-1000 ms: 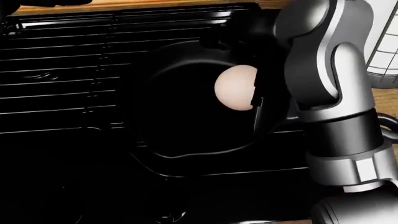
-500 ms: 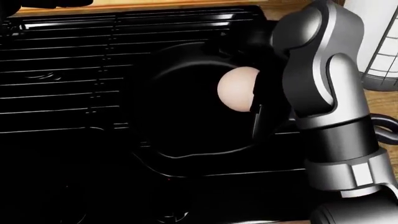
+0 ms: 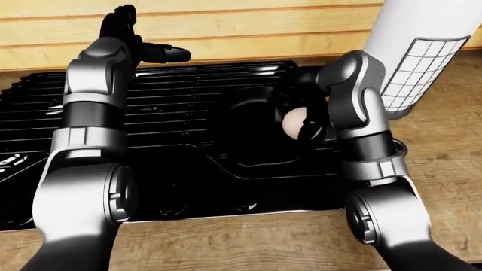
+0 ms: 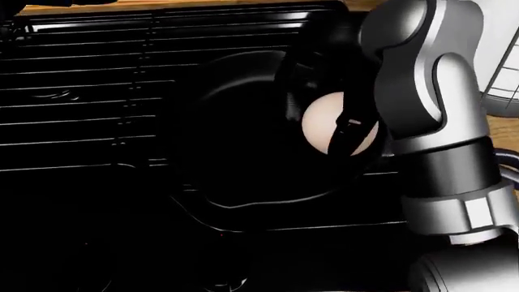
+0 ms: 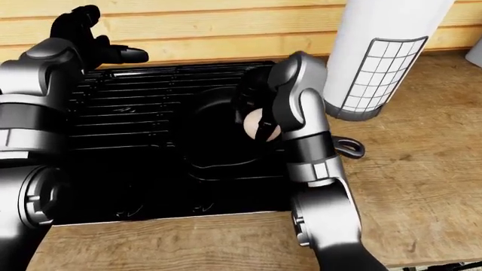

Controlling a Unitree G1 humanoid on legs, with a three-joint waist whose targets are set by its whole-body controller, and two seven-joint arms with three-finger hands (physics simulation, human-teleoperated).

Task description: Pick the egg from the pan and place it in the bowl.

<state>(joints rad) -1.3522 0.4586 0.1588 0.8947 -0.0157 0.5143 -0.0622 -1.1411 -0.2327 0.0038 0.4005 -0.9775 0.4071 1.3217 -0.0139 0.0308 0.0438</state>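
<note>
While the head view shows the right robot hand (image 4: 328, 118) grasping the egg (image 4: 324, 125), only eye views show the left's (image 3: 143, 48) fingers spread.

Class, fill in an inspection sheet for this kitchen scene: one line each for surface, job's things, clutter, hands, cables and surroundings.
Surface: wooden counter with a black stove set in it.
Job's things: egg over the black pan on the stove; bowl not in view.
Clutter: white cylinder with a wire grid at the right.
Hands: right hand has dark fingers round the egg; left hand raised above the stove's top edge, fingers spread, empty.
Cables: nothing seen.
Surroundings: wooden plank wall along the top.
</note>
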